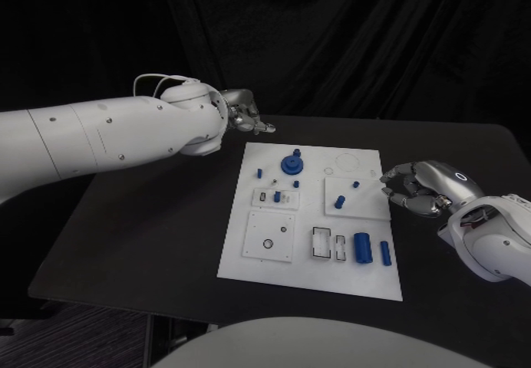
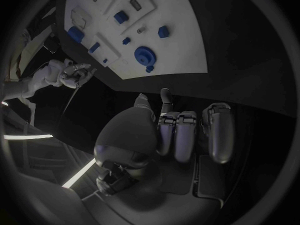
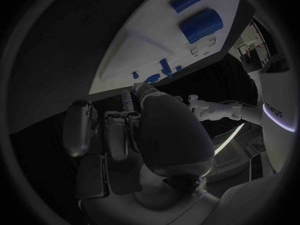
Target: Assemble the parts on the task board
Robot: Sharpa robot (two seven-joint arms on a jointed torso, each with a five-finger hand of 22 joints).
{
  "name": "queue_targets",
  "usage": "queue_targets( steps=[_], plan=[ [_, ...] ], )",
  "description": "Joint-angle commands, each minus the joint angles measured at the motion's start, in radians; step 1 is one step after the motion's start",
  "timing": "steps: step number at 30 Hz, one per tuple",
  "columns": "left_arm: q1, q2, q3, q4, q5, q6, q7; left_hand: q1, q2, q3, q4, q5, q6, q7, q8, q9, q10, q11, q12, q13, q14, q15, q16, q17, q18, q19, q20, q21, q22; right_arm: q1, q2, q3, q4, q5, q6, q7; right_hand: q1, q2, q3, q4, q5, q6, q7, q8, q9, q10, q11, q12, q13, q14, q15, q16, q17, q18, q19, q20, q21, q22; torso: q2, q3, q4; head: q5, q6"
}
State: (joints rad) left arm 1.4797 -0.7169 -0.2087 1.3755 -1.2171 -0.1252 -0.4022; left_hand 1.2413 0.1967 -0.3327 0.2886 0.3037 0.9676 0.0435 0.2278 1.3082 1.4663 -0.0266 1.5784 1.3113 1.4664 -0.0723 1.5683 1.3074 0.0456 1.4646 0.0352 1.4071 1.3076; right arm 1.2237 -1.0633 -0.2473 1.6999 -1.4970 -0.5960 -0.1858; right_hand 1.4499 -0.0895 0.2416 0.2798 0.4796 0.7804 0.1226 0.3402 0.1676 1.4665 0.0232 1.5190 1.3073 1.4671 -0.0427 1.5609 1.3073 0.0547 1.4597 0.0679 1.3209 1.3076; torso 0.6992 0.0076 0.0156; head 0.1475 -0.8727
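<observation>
Right hand (image 1: pixel 426 188) curled, holding nothing, beside task board (image 1: pixel 249 253), left hand (image 1: pixel 243 111) likewise curled, unladen.

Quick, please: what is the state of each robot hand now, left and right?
Left robot hand: fingers curled, holding nothing, off the task board.
Right robot hand: fingers curled, holding nothing visible.

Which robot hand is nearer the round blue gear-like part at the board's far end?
Left. The left robot hand hovers off the board's far corner beside the round blue gear-like part; the right robot hand sits past the opposite edge.
</observation>
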Motion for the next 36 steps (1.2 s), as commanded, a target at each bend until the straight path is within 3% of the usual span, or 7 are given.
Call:
queue_targets(
  steps=[1,6,12,21,25,31,36],
  plan=[
    [0.034,0.001,-0.001,-0.013,0.241,0.215,0.005,0.072,0.025,0.024,-0.003,-0.010,-0.014,0.010,-0.050,-0.047,0.104,0.014,-0.008,0.259,0.104,0.012,0.003,0.263,-0.004,0.009,0.014,-0.014,0.207,0.007,0.001,0.001,0.002,-0.003,-0.008,-0.006,-0.007,0.003,0.006,0.000,0.003,0.009,0.001,0.006,-0.001,0.060,0.010,0.003,0.204,0.101,0.007,0.002,0.255,0.000,0.011,0.003,0.005,0.191,0.000,0.0004,-0.0005,-0.005,0.000],
    [0.066,0.007,-0.002,-0.046,0.321,0.346,-0.047,0.104,0.027,0.044,-0.002,-0.014,0.002,0.016,-0.086,-0.106,0.104,0.019,-0.008,0.259,0.104,0.019,0.003,0.263,0.000,-0.002,0.022,-0.029,0.203,0.016,0.003,0.001,0.006,-0.002,-0.016,0.003,-0.006,0.004,0.008,-0.001,0.003,0.026,-0.002,0.013,-0.001,0.062,0.010,0.004,0.206,0.101,0.007,0.002,0.255,0.000,0.012,0.004,0.007,0.191,0.000,0.0028,-0.0023,-0.013,0.000],
    [0.076,0.028,-0.002,-0.083,0.319,0.381,-0.067,0.088,0.026,0.041,0.003,-0.020,0.026,0.017,-0.101,-0.143,0.104,0.021,-0.008,0.259,0.104,0.021,0.003,0.263,0.000,-0.003,0.026,-0.028,0.203,0.019,0.001,0.000,0.010,0.004,-0.020,0.015,-0.006,0.004,0.008,-0.001,0.003,0.026,-0.002,0.013,-0.001,0.062,0.010,0.004,0.206,0.101,0.007,0.002,0.255,0.000,0.012,0.004,0.007,0.191,0.003,0.0031,-0.0008,-0.019,0.000],
    [0.078,0.073,-0.002,-0.115,0.301,0.428,-0.108,0.051,0.024,0.029,0.002,-0.017,0.046,0.018,-0.122,-0.190,0.104,0.021,-0.008,0.259,0.104,0.021,0.003,0.263,-0.002,0.003,0.026,-0.017,0.206,0.020,0.001,0.000,0.012,0.009,-0.020,0.020,-0.006,0.005,0.009,-0.001,0.003,0.028,-0.002,0.014,-0.001,0.063,0.010,0.006,0.208,0.102,0.007,0.003,0.256,-0.001,0.012,0.004,0.008,0.192,0.010,0.0032,0.0005,-0.012,0.000],
    [0.077,0.094,-0.002,-0.129,0.299,0.437,-0.124,0.049,0.021,0.033,0.000,-0.016,0.060,0.023,-0.164,-0.276,0.104,0.025,-0.008,0.259,0.104,0.024,0.003,0.263,-0.002,0.004,0.028,-0.016,0.206,0.020,0.001,0.000,0.013,0.009,-0.022,0.024,-0.006,0.005,0.009,-0.001,0.003,0.028,-0.002,0.014,-0.001,0.063,0.010,0.006,0.208,0.102,0.007,0.003,0.256,-0.001,0.012,0.004,0.008,0.192,0.017,0.0003,0.0012,-0.011,0.000],
    [0.074,0.113,-0.002,-0.147,0.295,0.432,-0.151,0.068,0.017,0.049,0.000,-0.013,0.058,0.029,-0.167,-0.381,0.104,0.030,-0.008,0.259,0.104,0.028,0.003,0.263,-0.003,0.006,0.031,-0.013,0.206,0.020,-0.004,0.000,0.019,0.010,-0.031,0.033,-0.005,0.005,0.009,-0.001,0.003,0.029,-0.002,0.014,-0.001,0.065,0.010,0.008,0.210,0.102,0.007,0.004,0.258,-0.001,0.014,0.004,0.011,0.193,0.020,-0.0014,0.0002,-0.014,0.000],
    [0.071,0.120,-0.002,-0.153,0.242,0.423,-0.164,0.073,0.013,0.058,-0.002,-0.015,0.088,0.022,-0.161,-0.417,0.104,0.024,-0.008,0.259,0.104,0.024,0.003,0.263,-0.005,0.014,0.029,-0.002,0.210,0.020,-0.015,0.001,0.026,0.010,-0.046,0.045,-0.005,0.005,0.010,-0.001,0.004,0.032,-0.002,0.015,-0.001,0.068,0.010,0.011,0.214,0.103,0.007,0.007,0.261,-0.003,0.017,0.004,0.019,0.195,0.022,-0.0017,0.0006,-0.005,0.000]
  ],
)
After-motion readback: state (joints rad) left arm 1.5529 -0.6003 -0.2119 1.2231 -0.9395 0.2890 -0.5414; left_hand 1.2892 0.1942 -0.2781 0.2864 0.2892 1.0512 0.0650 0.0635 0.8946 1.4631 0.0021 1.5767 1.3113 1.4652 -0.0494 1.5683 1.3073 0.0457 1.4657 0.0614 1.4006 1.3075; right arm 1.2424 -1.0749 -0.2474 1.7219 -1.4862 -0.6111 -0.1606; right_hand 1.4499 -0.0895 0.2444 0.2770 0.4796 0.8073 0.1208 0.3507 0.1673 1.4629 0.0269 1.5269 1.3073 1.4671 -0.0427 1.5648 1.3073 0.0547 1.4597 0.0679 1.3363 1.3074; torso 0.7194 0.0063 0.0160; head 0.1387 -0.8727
